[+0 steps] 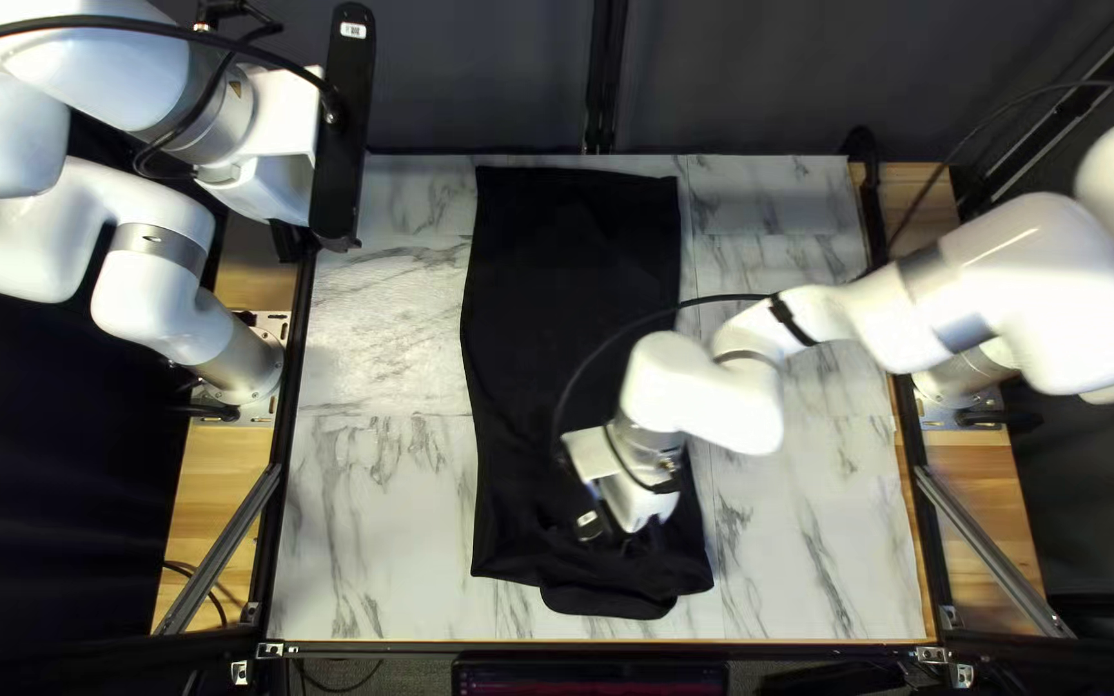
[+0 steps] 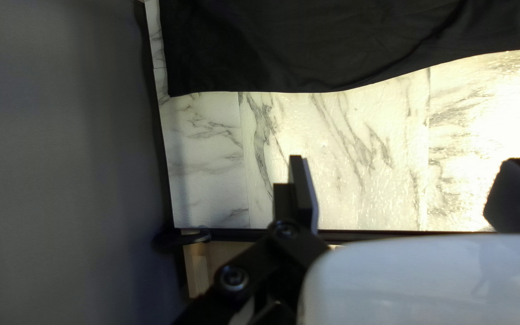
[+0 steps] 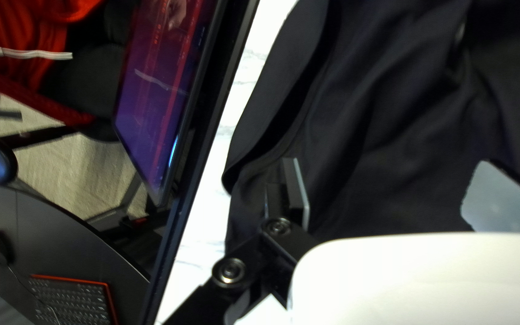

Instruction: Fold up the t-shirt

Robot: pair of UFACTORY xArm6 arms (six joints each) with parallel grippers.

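- Where the next move turns, as I judge it, is the near end of the T-shirt [image 1: 557, 258], rumpled on the surface [image 1: 377, 516]; the cloth's long axis runs from there to the T-shirt's far end.
- My right pincer [image 3: 389, 174] is the nearer, directly over that end; its fingers stand wide apart roughly along the long axis, one by the near hem, the other farther in. Cloth lies below and between them, held by neither; whether a fingertip touches it, I cannot tell.
- My right arm [image 1: 1021, 297] reaches in from the T-shirt's right side, low over the cloth, wrist turned down.
- My left pincer [image 2: 405, 171] is spread wide too and holds nothing; it hangs over the bare strip left of the T-shirt, the cloth's long edge crossing ahead of it.
- My left arm [image 1: 157, 284] is raised at the T-shirt's left, well apart from the rumpled end.
- A fold of the near end towards the far end seems due; I should smooth the rumples first, lest they get trapped.
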